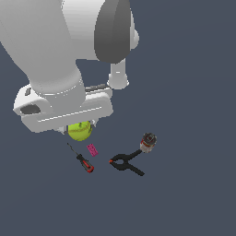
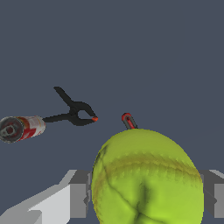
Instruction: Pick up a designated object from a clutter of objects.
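The yellow-green ball (image 1: 79, 131) (image 2: 148, 178) sits between my two fingers, just under the white hand of the arm. My gripper (image 1: 79, 129) (image 2: 148, 192) is shut on the ball, with a grey finger (image 2: 78, 197) pressed on each side of it. In the exterior view the hand hides the top of the ball. The rest of the clutter lies below and to the exterior view's right: a pink block (image 1: 92, 150), a red-and-black screwdriver (image 1: 83, 161) (image 2: 128, 120), a black clamp with red tips (image 1: 126, 163) (image 2: 74, 111) and a brownish-white cylinder (image 1: 148, 142) (image 2: 21, 128).
The large white arm (image 1: 60, 50) fills the upper left of the exterior view. Everything but the ball rests on a plain dark blue-grey floor (image 1: 193, 198).
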You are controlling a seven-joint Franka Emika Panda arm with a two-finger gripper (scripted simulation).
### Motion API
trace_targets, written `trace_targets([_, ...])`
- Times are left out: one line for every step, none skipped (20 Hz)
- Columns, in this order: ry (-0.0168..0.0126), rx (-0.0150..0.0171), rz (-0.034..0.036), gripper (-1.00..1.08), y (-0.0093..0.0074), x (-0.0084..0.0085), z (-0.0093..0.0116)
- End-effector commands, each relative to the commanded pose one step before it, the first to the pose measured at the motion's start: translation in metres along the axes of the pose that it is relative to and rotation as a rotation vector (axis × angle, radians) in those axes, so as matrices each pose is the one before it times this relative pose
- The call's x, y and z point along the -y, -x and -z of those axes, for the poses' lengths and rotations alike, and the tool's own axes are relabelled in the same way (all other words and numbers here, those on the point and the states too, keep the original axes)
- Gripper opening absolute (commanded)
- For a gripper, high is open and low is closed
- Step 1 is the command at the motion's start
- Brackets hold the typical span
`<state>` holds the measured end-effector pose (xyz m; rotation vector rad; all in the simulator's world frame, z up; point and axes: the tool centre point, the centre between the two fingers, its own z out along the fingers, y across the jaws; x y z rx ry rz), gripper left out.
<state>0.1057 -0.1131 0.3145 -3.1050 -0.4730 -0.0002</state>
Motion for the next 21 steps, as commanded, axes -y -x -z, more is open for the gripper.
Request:
trace_targets([0.00035,-0.00057,0.00004,-1.0,-0.00624,-0.00324,0.01847])
trace_targets([0.0,0.0,0.0,-1.0,-0.0023,-0.0012,0.00618])
trace_targets([0.0,0.0,0.0,-1.0,-0.00213,-0.00111,0.00567])
trace_targets([0.00023,0.00062,-0.0002,-1.0,-0.00212,-0.00106,0.00489])
trace_targets([0.0,0.0,0.0,-1.0,-0.00182,-0.00095,0.00473])
trace_targets([0.0,0.0,0.0,-1.0,-0.00168,-0.00088,0.00429])
trace_targets([0.0,0.0,0.0,-1.0,-0.00155,-0.00081,0.00388])
trace_targets([0.0,0.0,0.0,-1.0,-0.00143,-0.00075,0.00352])
trace_targets([0.0,0.0,0.0,-1.0,-0.0013,-0.00068,0.00318])
trace_targets([0.0,0.0,0.0,-1.0,-0.00118,-0.00062,0.00286])
trace_targets([0.0,0.0,0.0,-1.0,-0.00106,-0.00056,0.00255])
trace_targets([0.0,0.0,0.0,-1.0,-0.00095,-0.0005,0.00225])
trace_targets([0.0,0.0,0.0,-1.0,-0.00084,-0.00044,0.00196])
trace_targets([0.0,0.0,0.0,-1.0,-0.00074,-0.00039,0.00168])
trace_targets([0.0,0.0,0.0,-1.0,-0.00064,-0.00034,0.0014])
trace_targets([0.0,0.0,0.0,-1.0,-0.00054,-0.00029,0.00113])
trace_targets([0.0,0.0,0.0,-1.0,-0.00045,-0.00024,0.00087])
trace_targets([0.0,0.0,0.0,-1.0,-0.00035,-0.00019,0.00062])
trace_targets([0.0,0.0,0.0,-1.0,-0.00026,-0.00014,0.00038])
trace_targets([0.0,0.0,0.0,-1.0,-0.00016,-0.00009,0.00017])
trace_targets([0.0,0.0,0.0,-1.0,-0.00005,-0.00003,0.00004])
